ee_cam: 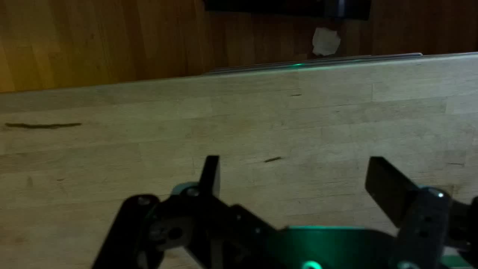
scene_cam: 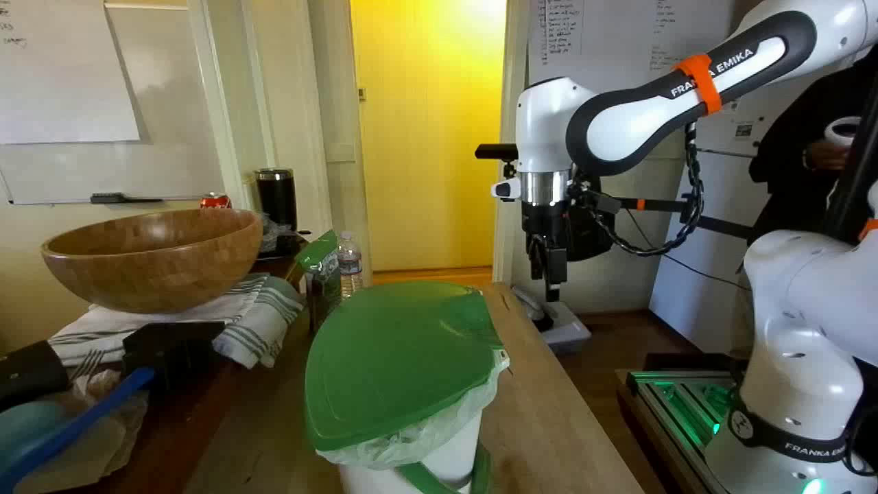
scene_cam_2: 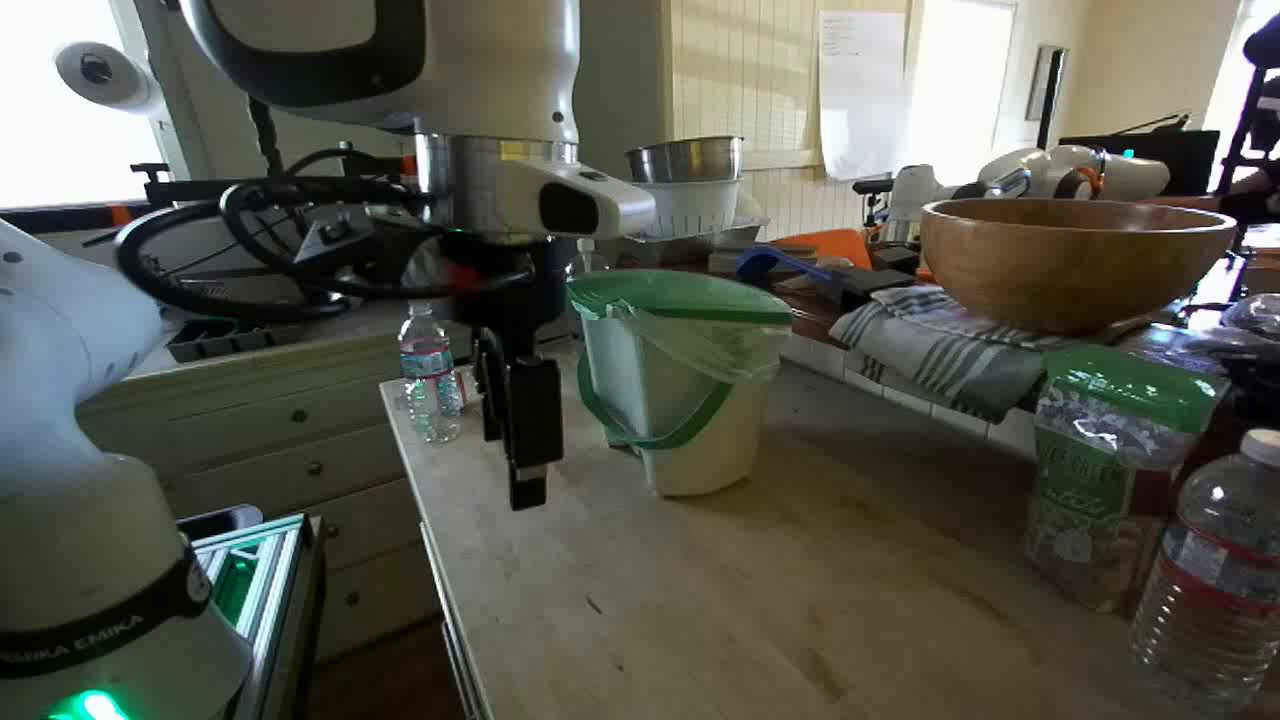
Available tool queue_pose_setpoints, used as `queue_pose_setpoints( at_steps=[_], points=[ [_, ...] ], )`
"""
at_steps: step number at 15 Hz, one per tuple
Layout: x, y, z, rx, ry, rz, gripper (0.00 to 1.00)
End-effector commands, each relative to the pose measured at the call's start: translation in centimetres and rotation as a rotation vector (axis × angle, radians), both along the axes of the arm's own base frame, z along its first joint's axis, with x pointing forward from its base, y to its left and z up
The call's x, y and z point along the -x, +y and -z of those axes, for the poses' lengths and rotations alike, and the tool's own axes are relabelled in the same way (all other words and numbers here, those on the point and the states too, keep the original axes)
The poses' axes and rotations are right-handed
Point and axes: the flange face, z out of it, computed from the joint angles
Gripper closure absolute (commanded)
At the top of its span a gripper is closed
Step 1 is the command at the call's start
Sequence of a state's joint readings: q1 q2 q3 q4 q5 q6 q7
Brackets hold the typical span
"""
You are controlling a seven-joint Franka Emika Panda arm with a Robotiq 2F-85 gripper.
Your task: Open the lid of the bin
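Note:
The flat green lid [scene_cam: 405, 363] lies across the top of the white bin [scene_cam_2: 725, 465], over a pale bag liner that hangs out around the rim. In an exterior view the lid [scene_cam_2: 690, 290] covers the whole top, and a green handle hangs across the front. My gripper [scene_cam_2: 525, 480] points down above the table, apart from the bin. Seen in an exterior view, the gripper [scene_cam: 547, 291] hangs beyond the bin and to its right. In the wrist view the gripper [ee_cam: 294, 160] has widely spread fingers with only tabletop beneath; a green strip at lower right is unclear.
The wooden table [scene_cam_2: 820, 590] has its long edge near my arm. A water bottle [scene_cam_2: 430, 370] stands behind the gripper. A green pouch [scene_cam_2: 1095, 480] and another bottle [scene_cam_2: 1210, 580] stand farther along. A wooden bowl [scene_cam: 151, 261] rests on a striped towel [scene_cam: 257, 329].

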State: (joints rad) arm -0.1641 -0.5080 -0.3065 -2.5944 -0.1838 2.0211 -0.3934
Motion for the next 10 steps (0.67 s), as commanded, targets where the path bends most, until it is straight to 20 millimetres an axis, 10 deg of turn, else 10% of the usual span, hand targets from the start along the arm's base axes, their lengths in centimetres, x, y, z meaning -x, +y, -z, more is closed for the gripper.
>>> queue_pose_setpoints(
  at_steps=[1, 10],
  points=[
    [0.0, 0.0, 0.0, 0.000, 0.001, 0.000, 0.00],
    [-2.2, 2.4, -2.4, -0.040, -0.134, 0.107, 0.00]
  ],
)
